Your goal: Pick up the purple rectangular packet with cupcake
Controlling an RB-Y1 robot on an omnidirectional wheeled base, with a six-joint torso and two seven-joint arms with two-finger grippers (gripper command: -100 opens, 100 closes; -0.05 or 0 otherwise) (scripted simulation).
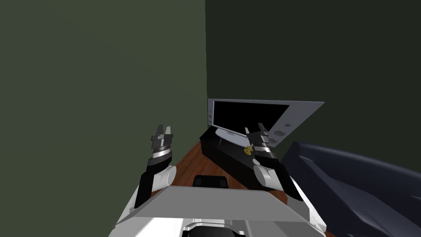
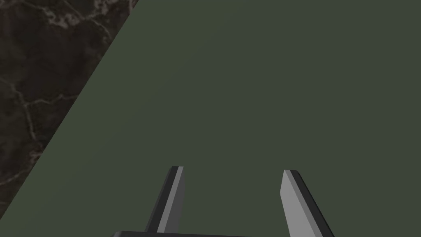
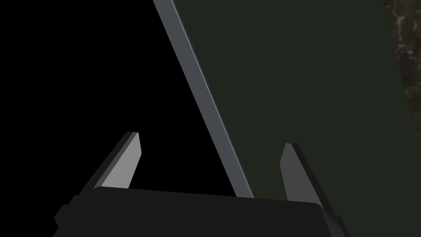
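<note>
So, left claw (image 1: 163, 128): points at the green wall (image 1: 102, 82), blades wide apart, holding nothing; we judge it idle.
Right claw (image 1: 253, 127): likewise agape and empty, aimed at the television (image 1: 246, 115) edge, free to reach.
Purple packet: whereabouts we cannot tell; we judge searching comes first.
Room: wooden floor (image 1: 193, 164), dark low stand (image 1: 222, 154) bearing the television and a small yellow object (image 1: 248, 151), dark sofa (image 1: 353, 181) rightward.

support: long low black cabinet (image 1: 224, 159) on brown wooden floor (image 1: 192, 162) | cabinet's far end: grey-framed flat black screen (image 1: 246, 117) | cabinet's middle: small yellow object (image 1: 248, 151)
</note>
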